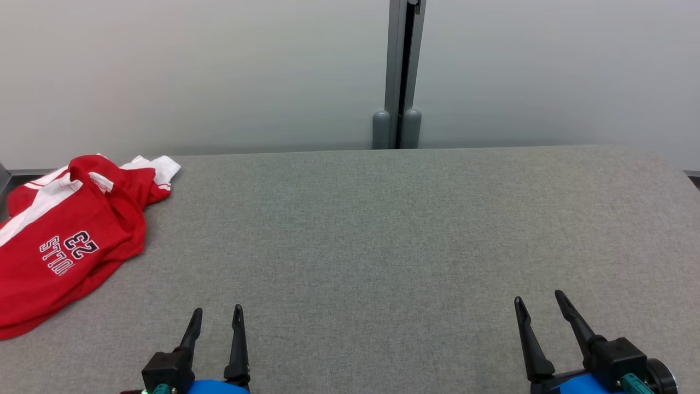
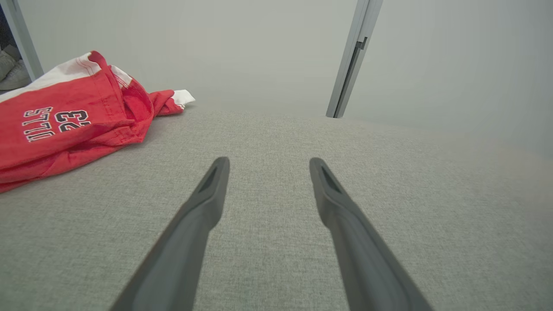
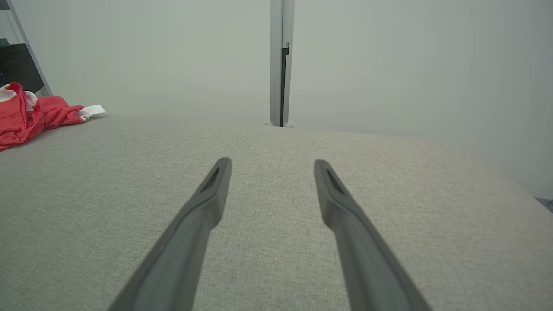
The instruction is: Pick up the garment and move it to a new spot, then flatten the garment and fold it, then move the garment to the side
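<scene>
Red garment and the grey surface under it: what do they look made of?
Red garment: probably thin soft cloth, matte; it lies crumpled in loose folds with stitched hems and printed lettering. Grey surface: seems fabric-covered, matte; a fine heathered weave shows up close.

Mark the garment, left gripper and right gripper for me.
garment (image 1: 71,246): head view, red front, at the printed lettering.
left gripper (image 1: 217,310): head view, midway between its open fingertips.
right gripper (image 1: 538,297): head view, midway between its open fingertips.
</scene>
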Tool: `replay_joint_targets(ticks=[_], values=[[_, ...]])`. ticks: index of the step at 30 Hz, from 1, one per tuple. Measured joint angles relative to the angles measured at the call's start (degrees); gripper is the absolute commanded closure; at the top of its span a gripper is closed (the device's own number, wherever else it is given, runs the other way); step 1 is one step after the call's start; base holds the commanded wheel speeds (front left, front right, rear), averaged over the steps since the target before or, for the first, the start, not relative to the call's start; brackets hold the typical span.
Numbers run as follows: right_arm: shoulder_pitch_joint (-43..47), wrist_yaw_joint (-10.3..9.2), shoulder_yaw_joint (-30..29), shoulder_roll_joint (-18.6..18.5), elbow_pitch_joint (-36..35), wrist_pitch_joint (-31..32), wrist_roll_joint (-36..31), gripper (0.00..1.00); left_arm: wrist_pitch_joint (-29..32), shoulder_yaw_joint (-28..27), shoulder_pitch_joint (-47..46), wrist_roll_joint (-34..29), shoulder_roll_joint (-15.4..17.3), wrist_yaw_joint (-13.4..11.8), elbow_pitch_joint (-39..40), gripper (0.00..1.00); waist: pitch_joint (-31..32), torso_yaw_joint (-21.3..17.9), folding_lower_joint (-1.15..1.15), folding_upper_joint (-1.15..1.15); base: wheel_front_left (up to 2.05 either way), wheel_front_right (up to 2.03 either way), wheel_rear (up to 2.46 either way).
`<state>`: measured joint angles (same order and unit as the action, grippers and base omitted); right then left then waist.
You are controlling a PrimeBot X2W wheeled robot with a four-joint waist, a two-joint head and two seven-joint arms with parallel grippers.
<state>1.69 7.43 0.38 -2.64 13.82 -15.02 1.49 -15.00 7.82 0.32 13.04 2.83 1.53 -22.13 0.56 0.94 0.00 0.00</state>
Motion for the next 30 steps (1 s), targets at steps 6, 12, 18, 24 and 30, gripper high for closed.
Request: replay_joint_targets(ticks=[6,12,18,24,30], values=[[0.0,0.00,-0.1,0.0,0.3,0.0,0.0,0.00,0.0,0.0,-0.2,0.1,0.0,0.0,-0.4,0.00,0.0,0.0,0.00,0.00,0.00,0.00,0.00],[0.1,0.00,-0.7,0.0,0.3,0.0,0.0,0.00,0.0,0.2,-0.5,0.4,0.0,0.0,-0.5,0.00,0.1,0.3,0.00,0.00,0.00,0.00,0.00],[0.9,0.00,-1.8,-0.1,-0.1,0.0,0.4,0.00,0.0,0.5,-1.6,0.3,0.2,0.0,-0.5,0.00,0.9,4.1,0.00,0.00,0.00,0.00,0.00],[0.6,0.05,-1.4,-0.1,-0.5,0.0,0.8,0.00,-0.1,0.2,-2.1,0.3,0.7,-0.3,0.7,0.00,1.7,11.1,0.00,0.00,0.00,0.00,0.00],[-0.5,0.05,-0.6,0.0,-0.6,0.0,0.7,0.00,-0.1,-0.7,-2.6,0.9,1.3,-0.6,2.2,0.00,1.4,18.7,0.00,0.00,0.00,0.00,0.00]])
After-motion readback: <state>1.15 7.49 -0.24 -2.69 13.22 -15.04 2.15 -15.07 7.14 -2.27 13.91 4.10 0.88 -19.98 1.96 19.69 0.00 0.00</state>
